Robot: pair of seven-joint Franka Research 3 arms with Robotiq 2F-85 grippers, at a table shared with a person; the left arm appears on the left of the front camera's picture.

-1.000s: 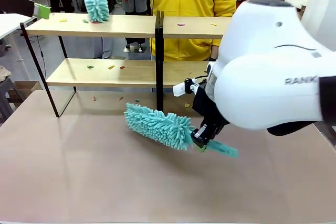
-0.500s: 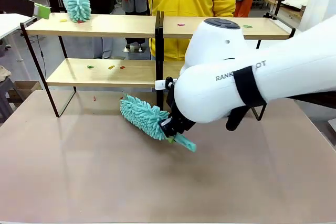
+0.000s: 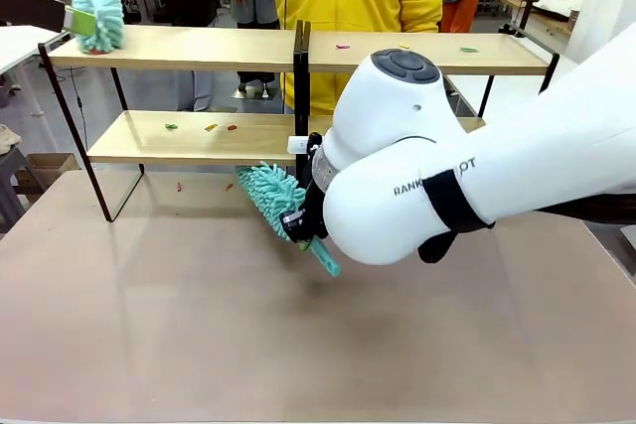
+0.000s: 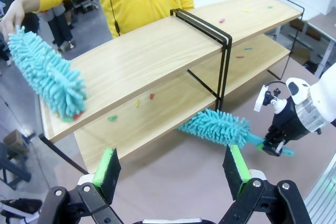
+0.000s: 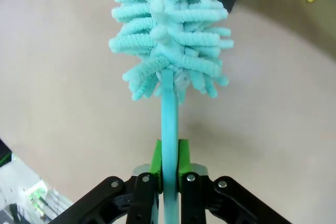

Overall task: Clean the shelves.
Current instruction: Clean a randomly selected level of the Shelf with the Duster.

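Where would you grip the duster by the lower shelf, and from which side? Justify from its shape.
Grip the thin, straight handle, coming from its tail end in line with the duster, a finger on each side. The fluffy head is bulky and soft, so it would likely squash and slip. The right tool is shut there.

Lettering on one robot arm

Grey capitals run along the white shell of the right arm (image 3: 383, 208): "RANK" reads clearly, a black band (image 3: 449, 202) interrupts it, then two more letters follow, seemingly "OT". Nothing else is legible.
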